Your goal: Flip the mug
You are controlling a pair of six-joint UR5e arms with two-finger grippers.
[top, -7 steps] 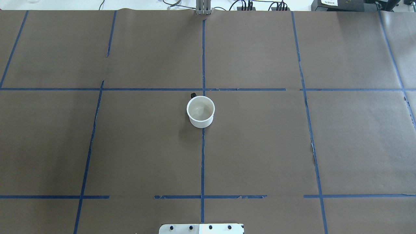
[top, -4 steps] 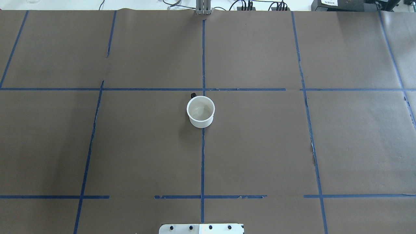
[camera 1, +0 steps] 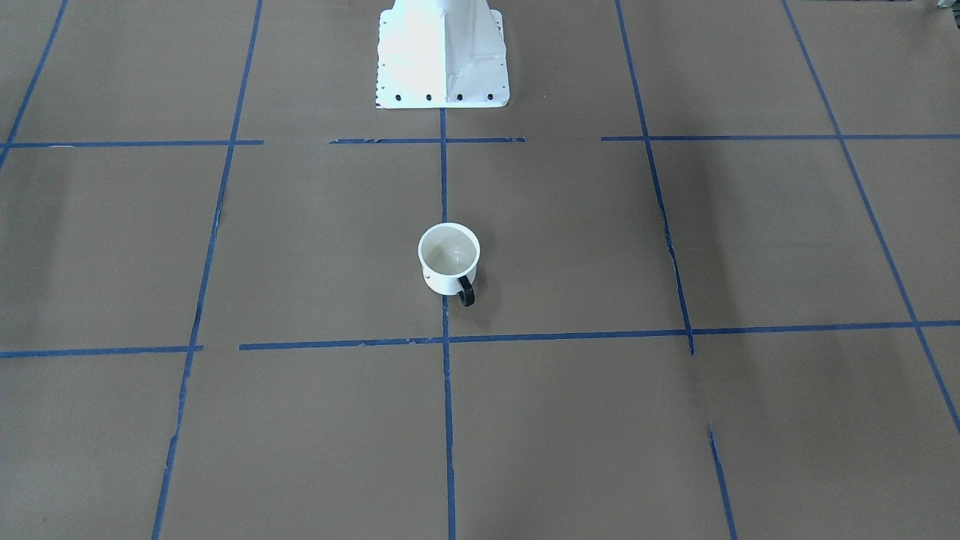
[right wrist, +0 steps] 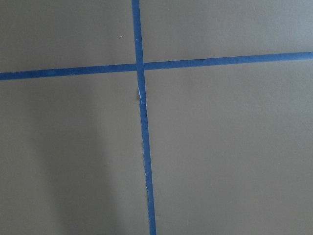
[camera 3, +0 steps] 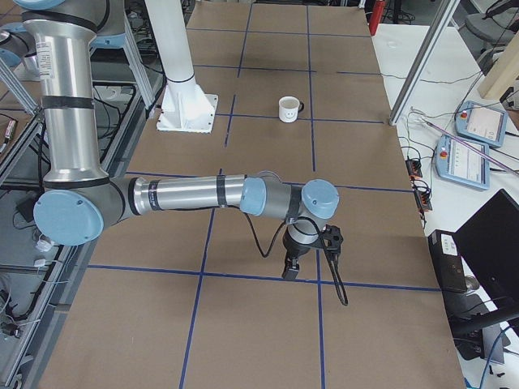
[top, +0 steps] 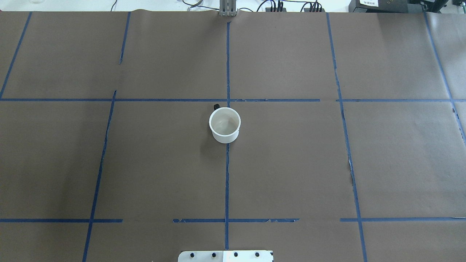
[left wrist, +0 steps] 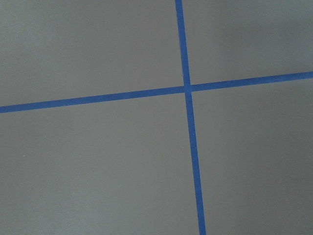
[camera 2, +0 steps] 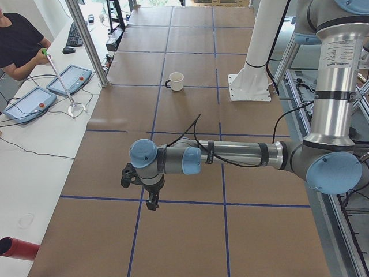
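Observation:
The white mug (top: 225,125) stands upright, mouth up, at the middle of the brown paper-covered table (top: 327,163). It also shows in the front-facing view (camera 1: 448,259), with its black handle (camera 1: 466,291) pointing away from the robot. In the right view the mug (camera 3: 288,109) shows a black smiley face; it is small in the left view (camera 2: 176,81). My left gripper (camera 2: 151,199) hangs over the table's left end, far from the mug. My right gripper (camera 3: 290,267) hangs over the right end. I cannot tell whether either is open or shut. Both wrist views show only paper and tape.
Blue tape lines (top: 227,182) grid the paper. The white robot base (camera 1: 442,52) stands at the robot's edge. An operator (camera 2: 17,40) with control pendants (camera 2: 69,79) sits at a side bench; more pendants (camera 3: 478,126) lie by the other end.

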